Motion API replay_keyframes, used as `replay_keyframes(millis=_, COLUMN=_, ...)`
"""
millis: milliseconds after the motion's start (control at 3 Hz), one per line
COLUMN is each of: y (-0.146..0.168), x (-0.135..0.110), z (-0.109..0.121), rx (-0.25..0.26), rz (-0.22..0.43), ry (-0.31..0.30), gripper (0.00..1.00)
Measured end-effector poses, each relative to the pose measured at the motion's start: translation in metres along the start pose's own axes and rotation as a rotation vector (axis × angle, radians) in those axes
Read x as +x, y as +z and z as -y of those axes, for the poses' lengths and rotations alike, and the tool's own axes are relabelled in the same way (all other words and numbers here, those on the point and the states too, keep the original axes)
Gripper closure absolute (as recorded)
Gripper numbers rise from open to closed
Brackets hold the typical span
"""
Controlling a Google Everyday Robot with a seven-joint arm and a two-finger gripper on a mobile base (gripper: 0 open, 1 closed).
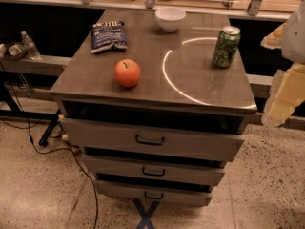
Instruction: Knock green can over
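The green can stands upright near the right edge of the grey cabinet top. It has mottled green and white sides and a silver top rim. My gripper shows as a blurred cream and white shape at the right edge of the camera view. It hangs beside the cabinet, to the right of the can and a little nearer the camera, and is apart from the can.
A red apple sits front left on the top, a dark blue snack bag back left and a white bowl at the back. The cabinet has three drawers. A water bottle stands on a left ledge. Cables lie on the floor.
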State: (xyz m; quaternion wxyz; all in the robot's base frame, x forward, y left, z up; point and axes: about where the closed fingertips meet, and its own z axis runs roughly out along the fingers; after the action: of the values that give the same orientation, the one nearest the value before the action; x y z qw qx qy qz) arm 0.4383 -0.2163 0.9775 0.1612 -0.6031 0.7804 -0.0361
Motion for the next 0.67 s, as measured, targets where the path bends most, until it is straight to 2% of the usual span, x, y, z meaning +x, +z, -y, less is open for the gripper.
replay_keyframes(millis=333, y=-0.002, x=0.002, z=0.004, rx=0.018, rz=0.009, ry=0.009, gripper=0.0)
replay_keyframes(millis=667, y=0.007, x=0.016, z=0.033, rx=0.063, rz=0.042, ry=0.027, gripper=0.0)
